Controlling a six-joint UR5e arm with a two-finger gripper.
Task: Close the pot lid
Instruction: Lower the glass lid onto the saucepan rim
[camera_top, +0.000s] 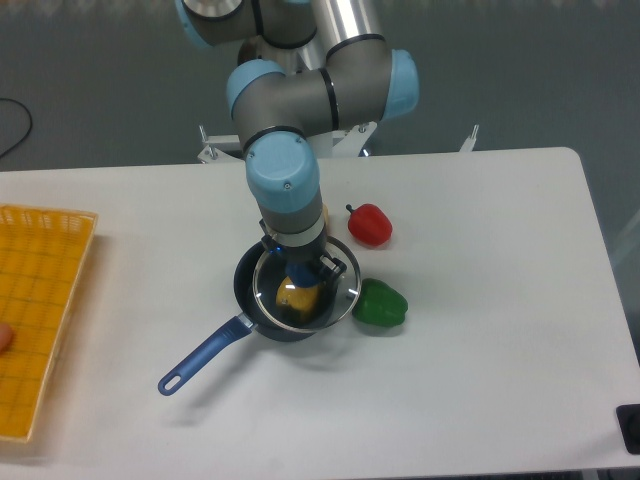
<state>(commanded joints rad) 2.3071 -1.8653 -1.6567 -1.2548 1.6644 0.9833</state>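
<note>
The dark navy pot (246, 288) stands in the middle of the table, its long blue handle (203, 356) pointing to the lower left. A yellow object (297, 298) lies inside it. The clear glass lid (335, 295) with a metal rim sits at the top of the pot, shifted slightly right of the pot's rim. I cannot tell whether it rests on the rim. My gripper (300, 270) comes straight down onto the lid's centre and is shut on the blue knob, which the fingers mostly hide.
A green pepper (381, 305) lies right next to the pot on its right. A red pepper (370, 225) lies behind it. A yellow tray (40, 320) lies at the left edge of the table.
</note>
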